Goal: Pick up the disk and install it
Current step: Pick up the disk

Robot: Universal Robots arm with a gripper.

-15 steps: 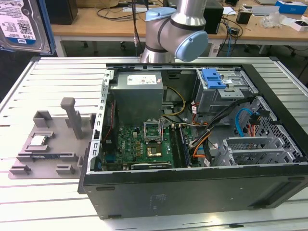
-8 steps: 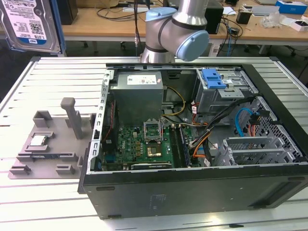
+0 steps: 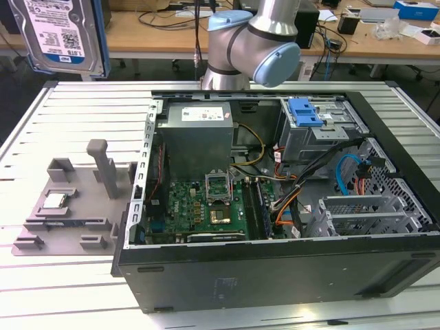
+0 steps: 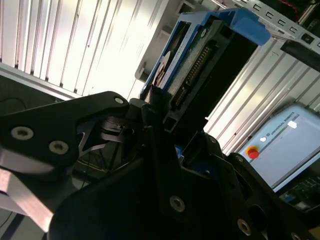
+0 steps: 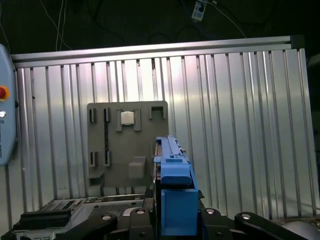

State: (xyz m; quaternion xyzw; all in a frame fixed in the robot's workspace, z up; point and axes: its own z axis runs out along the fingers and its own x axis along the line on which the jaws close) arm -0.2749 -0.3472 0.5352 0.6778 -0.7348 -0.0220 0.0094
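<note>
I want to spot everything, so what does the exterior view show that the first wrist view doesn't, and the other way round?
Exterior view: the green motherboard, the blue plastic bracket atop the metal cage, and the arm's silver-and-blue joint. First wrist view: a round red button and the black gripper clamped on the flat silver metal disk with blue plastic rails. Both: that disk, the grey plastic fixture plate and the small square silver chip on it.

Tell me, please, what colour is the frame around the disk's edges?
Blue; the disk shows it best in the first wrist view.
</note>
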